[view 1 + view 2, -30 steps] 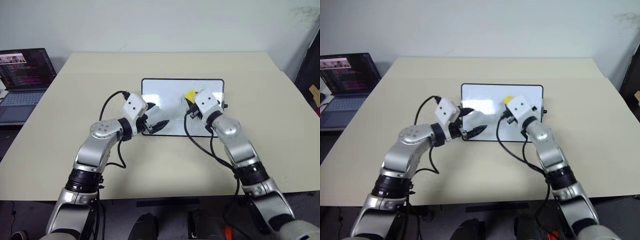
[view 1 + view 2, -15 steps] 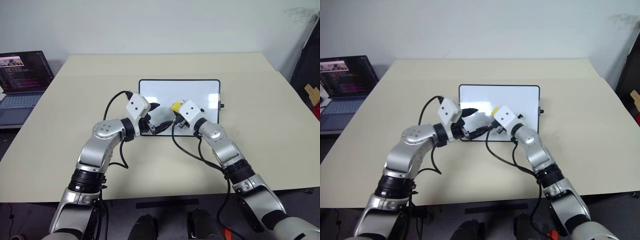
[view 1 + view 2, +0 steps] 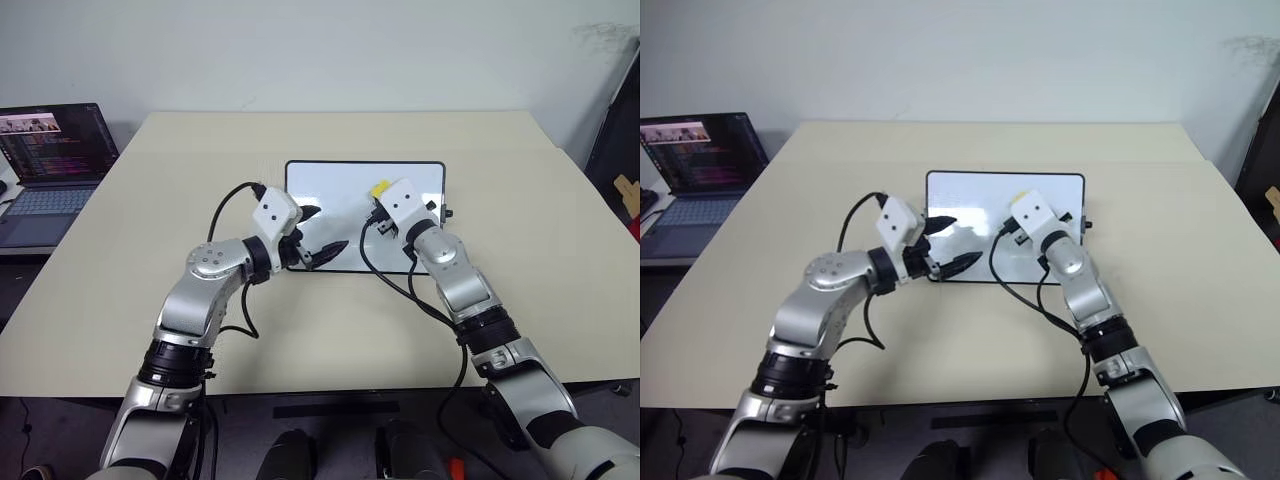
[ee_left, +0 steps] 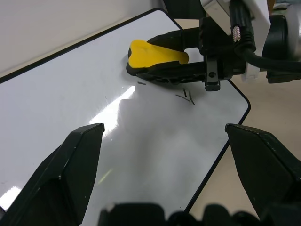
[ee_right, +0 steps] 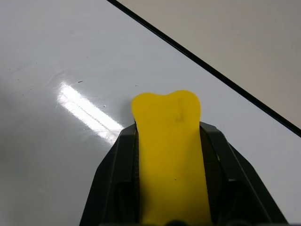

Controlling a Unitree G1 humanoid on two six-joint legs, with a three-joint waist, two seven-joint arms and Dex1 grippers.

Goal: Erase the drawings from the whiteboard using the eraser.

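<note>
We see the whiteboard (image 3: 970,195) lying flat on the tan table (image 3: 1160,270), its long side across our view. Our left gripper (image 3: 953,246) hovers over the board's near left corner, its black fingers spread apart. Our right gripper (image 3: 1012,218) sits over the board's right half, a sliver of yellow eraser (image 3: 1018,197) peeking out beyond it. Off at the far left, a laptop (image 3: 695,180) stands open, screen lit.

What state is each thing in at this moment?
whiteboard: flat on the table, a few faint marks left
eraser: clamped in the right gripper, on the board
left gripper: open, over the board's near left corner
laptop: open, screen lit
</note>
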